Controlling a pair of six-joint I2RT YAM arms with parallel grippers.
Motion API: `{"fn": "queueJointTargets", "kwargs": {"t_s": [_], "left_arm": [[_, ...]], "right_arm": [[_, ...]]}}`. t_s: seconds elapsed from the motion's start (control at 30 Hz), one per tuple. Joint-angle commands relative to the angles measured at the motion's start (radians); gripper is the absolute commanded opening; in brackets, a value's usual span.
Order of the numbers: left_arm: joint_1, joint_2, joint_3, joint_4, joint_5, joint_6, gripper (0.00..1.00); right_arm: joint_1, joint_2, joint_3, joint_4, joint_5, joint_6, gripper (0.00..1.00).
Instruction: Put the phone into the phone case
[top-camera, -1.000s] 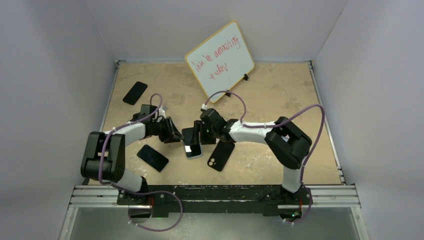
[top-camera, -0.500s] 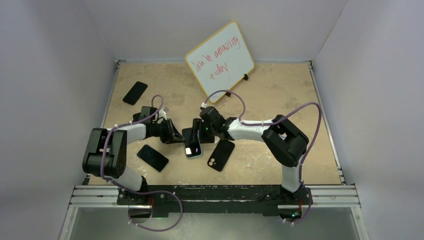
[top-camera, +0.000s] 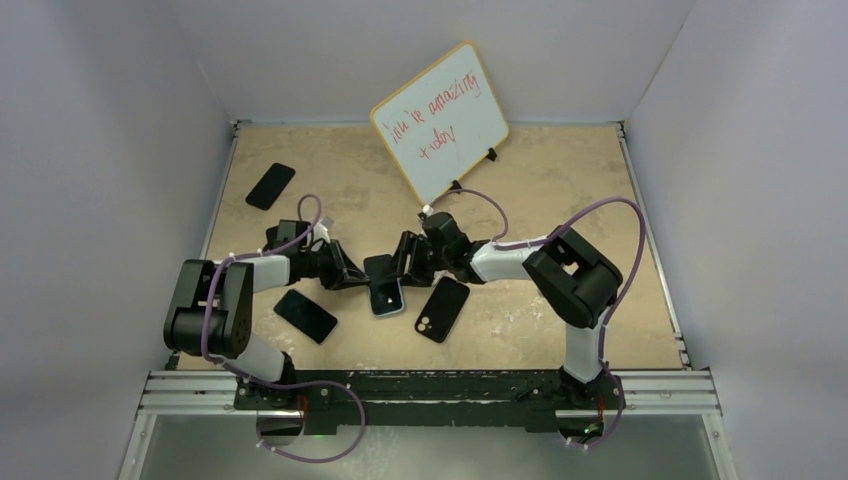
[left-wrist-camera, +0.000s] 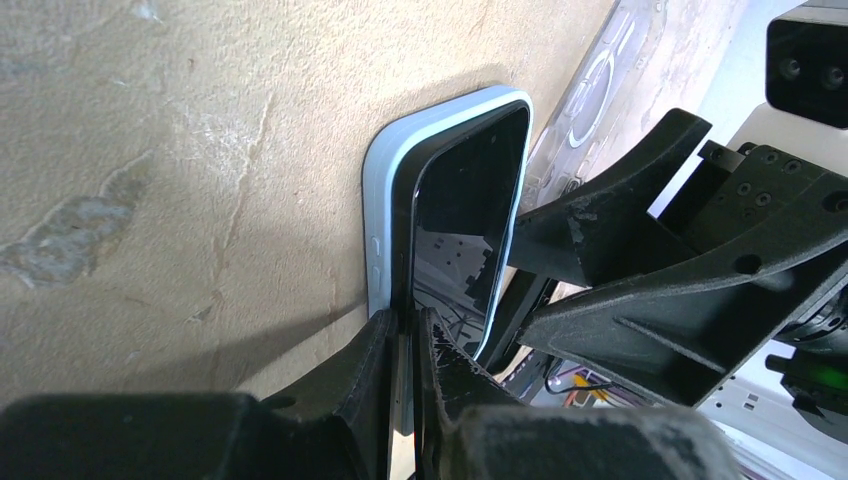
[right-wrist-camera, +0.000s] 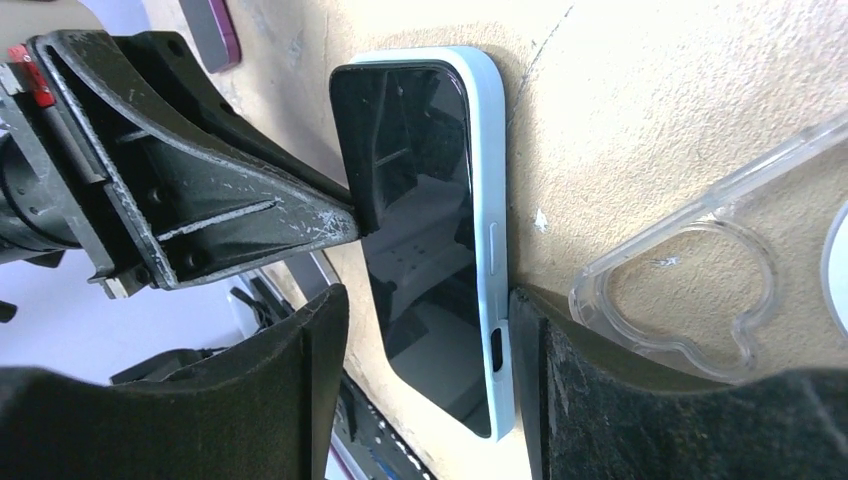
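From above, the left gripper (top-camera: 356, 283) and right gripper (top-camera: 402, 272) flank the phone (top-camera: 385, 296), which lies screen-up mid-table (top-camera: 560, 200). How well it sits in its case cannot be read from here.

The left wrist view supplies that: the phone's near long edge stands proud of the light-blue case (left-wrist-camera: 383, 190), its dark flank exposed. The left jaws are closed to a slit on that raised edge.

The right wrist view shows the opposite edge tucked inside the case wall. The right jaws stand wide astride the case, one finger (right-wrist-camera: 600, 400) touching its side and the other just beside the phone. A clear case (right-wrist-camera: 690, 290) lies near.

Likely trouble: pressing one edge down could lever the seated side out — or shove the light-blue case, braced on one side only, across the table.
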Motion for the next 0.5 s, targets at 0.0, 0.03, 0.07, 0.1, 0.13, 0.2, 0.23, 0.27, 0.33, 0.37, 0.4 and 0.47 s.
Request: {"fn": "queueJointTargets", "kwargs": {"t_s": [0.0, 0.03, 0.07, 0.1, 0.13, 0.2, 0.23, 0.27, 0.33, 0.37, 0.4, 0.47], "left_arm": [[-0.024, -0.001, -0.035, -0.017, 0.046, -0.023, 0.11], [-0.024, -0.002, -0.036, -0.020, 0.046, -0.028, 0.10], [-0.022, -0.005, -0.039, -0.024, 0.041, -0.033, 0.10], [-0.022, -0.011, -0.042, -0.022, 0.036, -0.037, 0.10], [-0.022, -0.018, -0.044, -0.019, 0.032, -0.042, 0.09], [-0.022, -0.025, -0.043, -0.018, 0.028, -0.044, 0.09], [-0.023, -0.025, -0.043, -0.019, 0.028, -0.044, 0.09], [-0.022, -0.024, -0.041, -0.020, 0.029, -0.043, 0.09], [-0.022, -0.023, -0.046, -0.020, 0.028, -0.043, 0.09], [-0.022, -0.023, -0.048, -0.019, 0.028, -0.043, 0.09], [-0.022, -0.025, -0.050, -0.016, 0.028, -0.043, 0.09], [-0.022, -0.031, -0.052, -0.012, 0.031, -0.046, 0.10]], "right_arm": [[0.017, -0.018, -0.007, 0.308, -0.102, 0.096, 0.60], [0.017, -0.017, -0.016, 0.342, -0.106, 0.105, 0.59], [0.014, -0.016, -0.026, 0.369, -0.110, 0.116, 0.59], [0.011, -0.013, -0.037, 0.398, -0.116, 0.132, 0.58], [0.005, -0.011, -0.052, 0.431, -0.120, 0.150, 0.58], [-0.003, -0.007, -0.068, 0.468, -0.129, 0.164, 0.58], [-0.004, -0.008, -0.071, 0.471, -0.130, 0.164, 0.58], [-0.005, -0.009, -0.072, 0.471, -0.131, 0.161, 0.58], [-0.006, -0.012, -0.072, 0.472, -0.132, 0.147, 0.57], [-0.006, -0.014, -0.070, 0.473, -0.133, 0.140, 0.57], [-0.006, -0.016, -0.067, 0.463, -0.129, 0.134, 0.57], [-0.006, -0.016, -0.050, 0.394, -0.118, 0.103, 0.56]]}}
